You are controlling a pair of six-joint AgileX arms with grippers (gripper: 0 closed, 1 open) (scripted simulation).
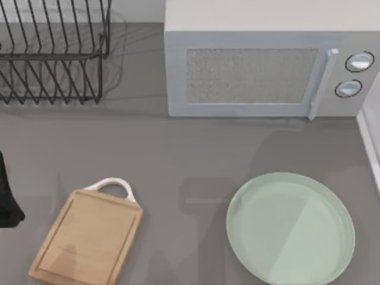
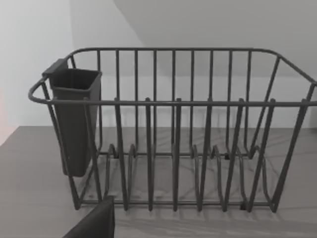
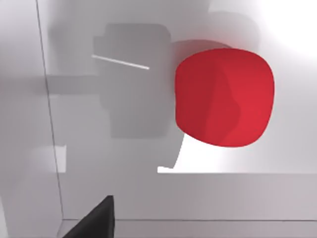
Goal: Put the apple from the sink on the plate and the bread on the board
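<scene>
The red apple (image 3: 225, 96) lies on the white floor of the sink (image 3: 148, 198), directly under my right wrist camera. A dark part of my right gripper (image 3: 94, 220) shows close to the camera, apart from the apple. The pale mint-green plate (image 1: 291, 228) sits bare at the table's front right. At the front left lies the wooden board (image 1: 89, 237), nothing on it, its white loop handle pointing to the back. My left arm (image 1: 7, 196) is parked at the table's left edge, and its gripper (image 2: 94, 223) faces the dish rack. The bread is out of view.
A black wire dish rack (image 1: 53, 53) with a dark cutlery cup (image 2: 74, 119) stands at the back left. A grey microwave (image 1: 255, 65) fills the back middle and right. The sink's white edge (image 1: 369, 142) runs along the right side.
</scene>
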